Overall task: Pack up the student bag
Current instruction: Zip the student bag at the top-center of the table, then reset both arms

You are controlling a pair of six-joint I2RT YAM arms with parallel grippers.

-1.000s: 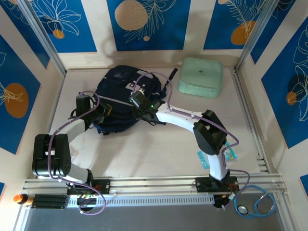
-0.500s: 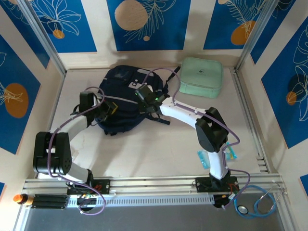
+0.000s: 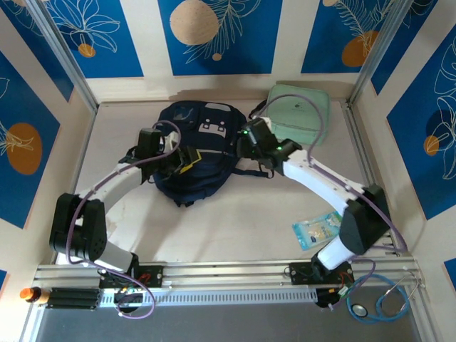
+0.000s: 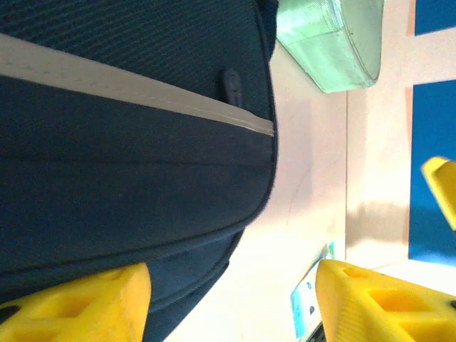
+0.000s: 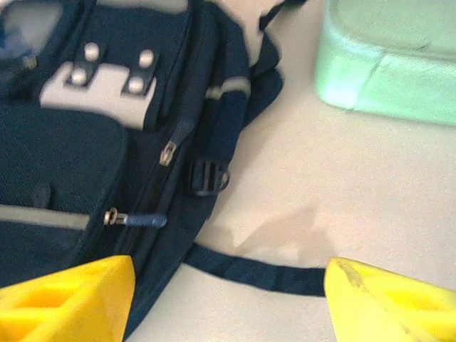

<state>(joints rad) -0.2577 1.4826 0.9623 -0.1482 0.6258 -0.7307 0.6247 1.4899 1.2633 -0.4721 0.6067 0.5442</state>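
The student bag (image 3: 196,146), one in number and the largest thing present, is laid flat toward 12 o'clock on the worktop (image 3: 235,206), zipped shut as far as can be seen. One mint-green case (image 3: 298,114) is set just beside it at 2 o'clock. Two claws are counted. The left claw (image 4: 231,306) is held with its jaws apart over the bag's 9 o'clock side, nothing between them. The right claw (image 5: 228,306) is likewise spread and empty at the bag's 3 o'clock edge. One small teal packet (image 3: 317,229) is left at 5 o'clock, well apart from the bag. Two zip pulls are visible, the blue-tabbed pull (image 5: 135,219) lying nearest the right claw. Letting go of the bag after shifting it is judged to be the step in hand. Opening the bag is best done with the fabric pinned by the left claw while the tab is pinched squarely and drawn along the zip line, not lifted.
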